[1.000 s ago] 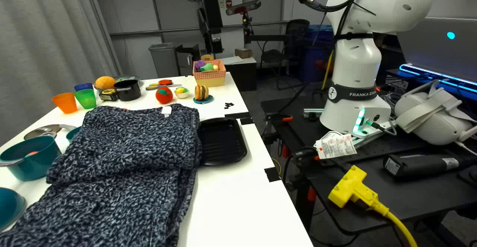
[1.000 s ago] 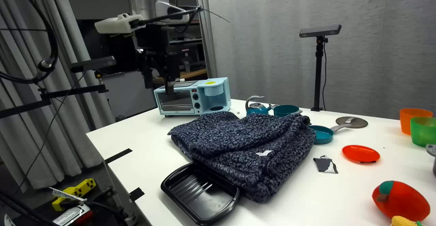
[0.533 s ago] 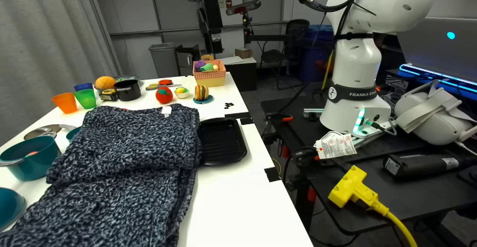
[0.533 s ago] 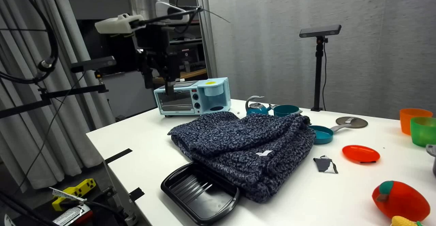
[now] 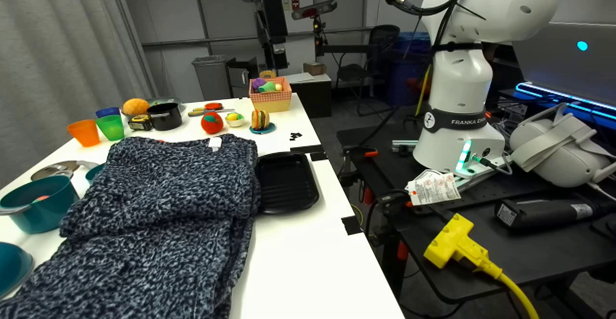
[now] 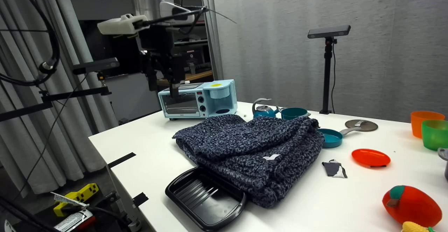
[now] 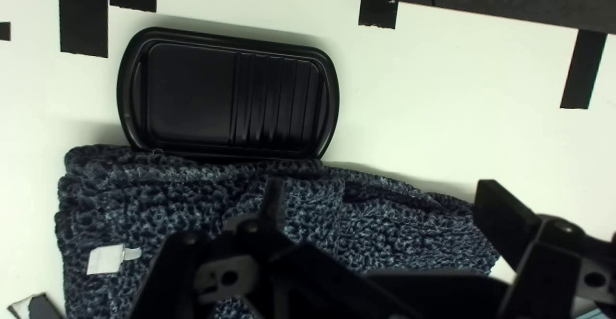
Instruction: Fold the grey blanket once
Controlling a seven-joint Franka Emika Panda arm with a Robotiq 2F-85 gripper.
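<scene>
The grey blanket [image 6: 245, 137] lies in layers on the white surface [image 6: 147, 148], touching the long side of the black tray [image 7: 192, 97] and filling the space between that tray and a teal pan [image 6: 330, 140]. Well above the tray's level hangs the tool [image 7: 380, 189], its two fingers [image 7: 505, 218] spread wide apart and holding nothing.

White arm [image 5: 463, 76], black pincer [image 7: 382, 199]
</scene>
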